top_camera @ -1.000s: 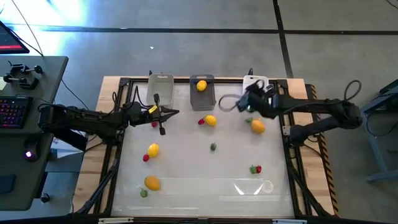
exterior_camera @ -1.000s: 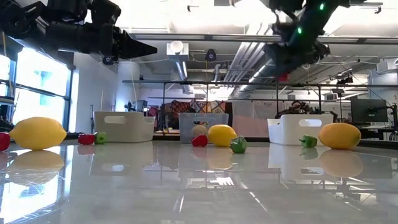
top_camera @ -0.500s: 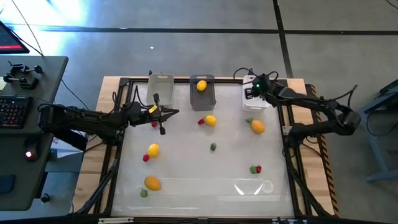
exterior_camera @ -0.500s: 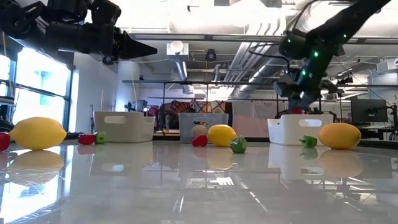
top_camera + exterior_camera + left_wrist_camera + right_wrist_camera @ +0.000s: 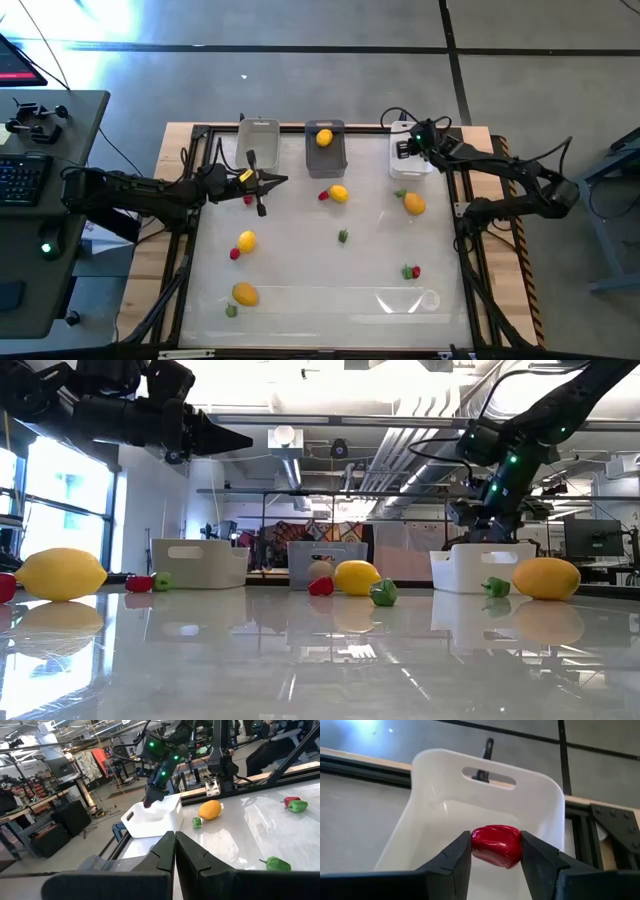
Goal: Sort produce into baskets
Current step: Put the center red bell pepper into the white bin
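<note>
Three baskets stand along the far edge: a clear one (image 5: 258, 140), a dark grey one (image 5: 325, 150) with a lemon (image 5: 324, 138) inside, and a white one (image 5: 410, 160). My right gripper (image 5: 496, 851) hangs over the white basket (image 5: 485, 800), shut on a small red piece (image 5: 496, 845). My left gripper (image 5: 275, 181) is shut on nothing and hovers level near the clear basket. Lemons (image 5: 339, 194) (image 5: 246, 241), orange fruits (image 5: 414, 204) (image 5: 245, 293) and small red and green bits (image 5: 410, 271) lie on the table. My right gripper pinches the red piece by its two opposite sides (image 5: 476, 845) between its two fingers. The fingers slant down from the table's right side. The piece is lifted clear, above the inside of the white basket (image 5: 152, 817).
A green bit (image 5: 400, 194) lies just in front of the white basket, another (image 5: 343, 236) at mid table. A red bit (image 5: 323, 196) lies beside the middle lemon. A desk with a keyboard (image 5: 25, 175) stands left of the table.
My right gripper has carried the red piece toward the table's far right and down, from beside the white basket to over it, rolling a little on the way. Most of the move came early in the second. The piece stays between its fingers.
</note>
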